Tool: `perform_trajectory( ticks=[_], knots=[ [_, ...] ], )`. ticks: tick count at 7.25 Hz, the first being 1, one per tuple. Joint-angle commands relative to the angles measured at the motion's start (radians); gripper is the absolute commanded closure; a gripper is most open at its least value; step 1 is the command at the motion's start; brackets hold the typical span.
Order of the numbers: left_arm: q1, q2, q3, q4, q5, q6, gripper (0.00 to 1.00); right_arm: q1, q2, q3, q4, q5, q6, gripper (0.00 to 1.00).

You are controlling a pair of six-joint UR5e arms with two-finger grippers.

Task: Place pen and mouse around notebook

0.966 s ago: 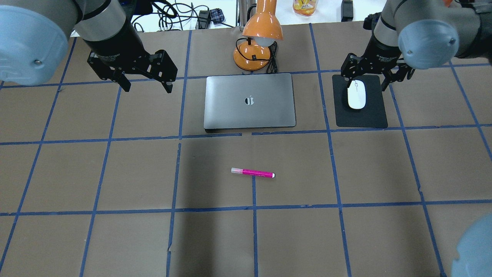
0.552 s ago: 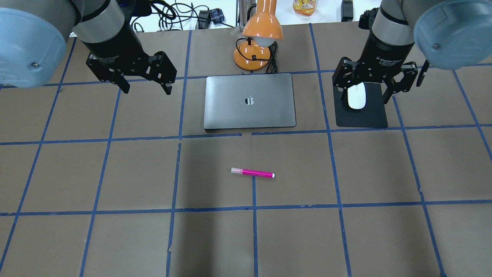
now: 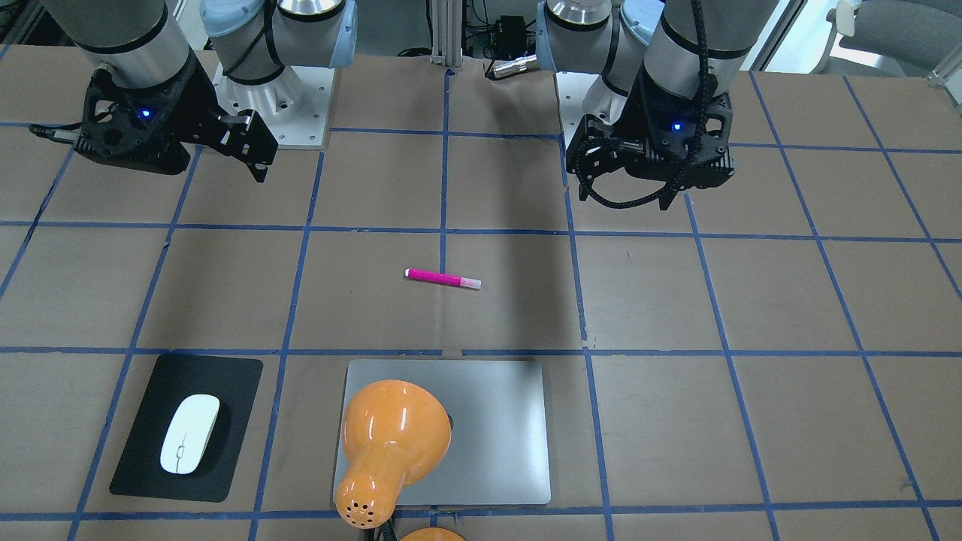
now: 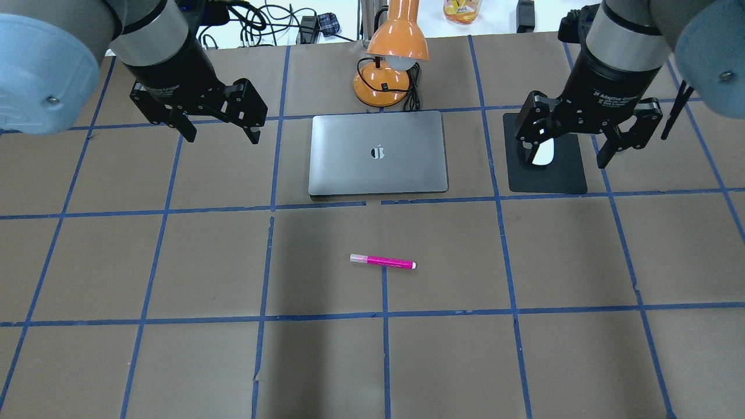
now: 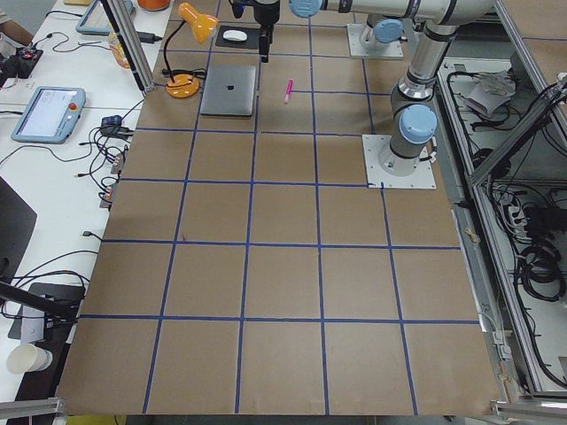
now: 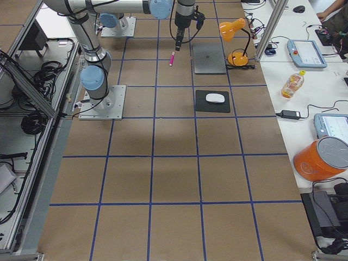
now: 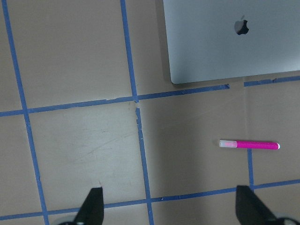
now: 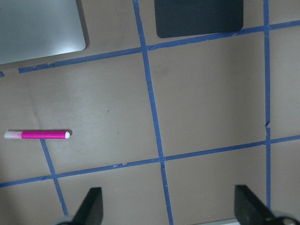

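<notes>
Mouse [image 3: 189, 434] whole frontally — half-hidden overhead.

The robot's left arm [image 4: 145, 35] and right arm [image 4: 625, 41]: silver-grey tubes with pale blue joint caps [image 4: 41, 64], a small screw set in each cap. The black wrists carry white "Adaptive Gripper" lettering and a blue light [image 3: 144, 114]. The left gripper [image 4: 221, 137] and right gripper [image 4: 563, 152] are black and angular. A braided black cable [image 3: 703, 52] runs down the left arm. The bases sit on pale bolted plates [image 3: 308, 113].
</notes>
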Motion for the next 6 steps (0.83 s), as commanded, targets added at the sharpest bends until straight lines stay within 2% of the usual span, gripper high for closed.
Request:
perform_trajectory(
  ticks=[1, 6],
  knots=[
    [0.000, 0.000, 0.001, 0.004, 0.001, 0.000, 0.00, -0.004, -0.002, 0.003, 0.002, -0.003, 0.001, 0.00],
    [0.002, 0.002, 0.001, 0.002, 0.001, 0.000, 0.00, -0.006, -0.004, 0.003, -0.003, 0.005, 0.001, 0.00]
  ],
)
